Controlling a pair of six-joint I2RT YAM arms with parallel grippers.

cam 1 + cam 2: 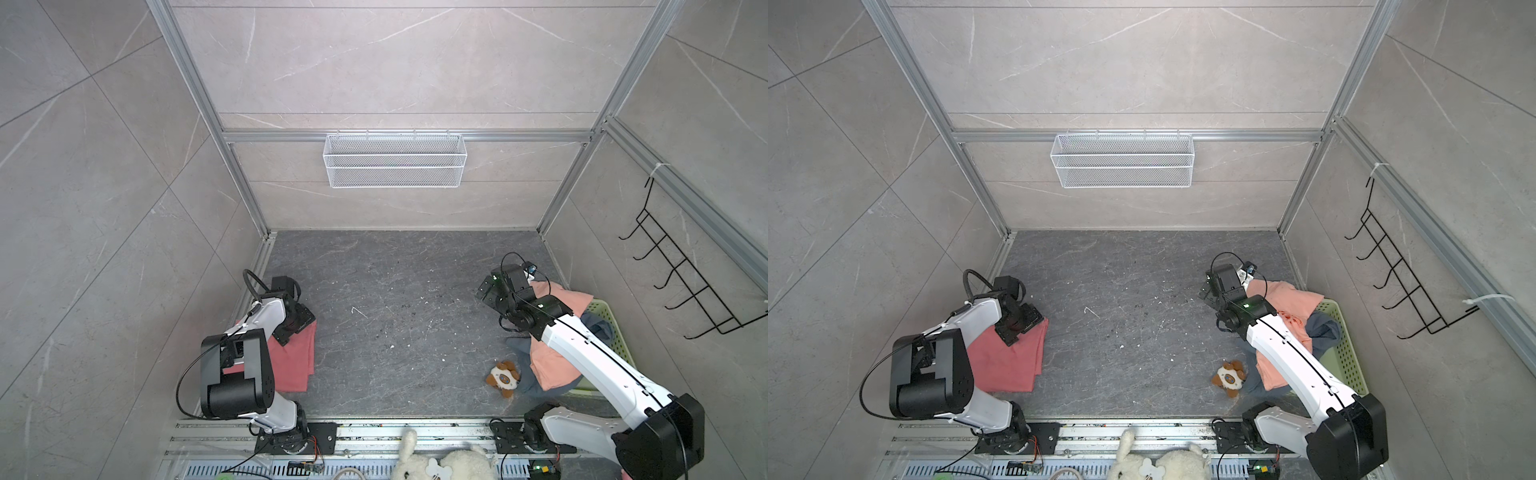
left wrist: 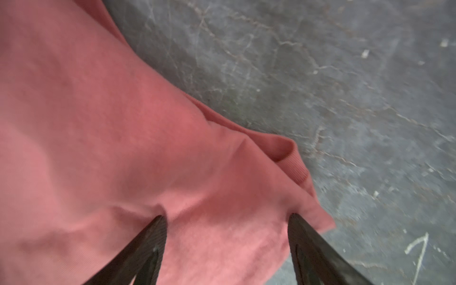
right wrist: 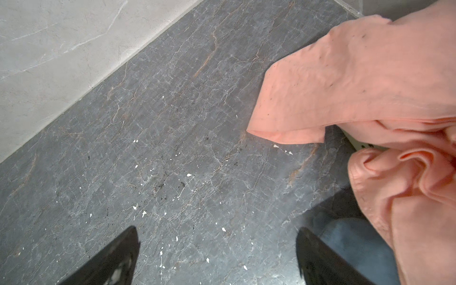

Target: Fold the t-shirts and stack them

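One plush toy beside heaped t-shirts

The dark grey, marble-veined counter is flecked with white specks. A small brown-and-white plush toy lies on it. In both top views a folded coral-red t-shirt lies flat well to the toy's left. Just right of the toy, a slate blue-grey t-shirt and a peach t-shirt spill onto the counter from a pale green basket standing beyond them.

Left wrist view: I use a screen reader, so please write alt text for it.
The left gripper stands open over a coral-red t-shirt, both fingertips denting the cloth. The shirt lies rumpled on a dark grey stone-look table, a ribbed hem curling up at its edge.
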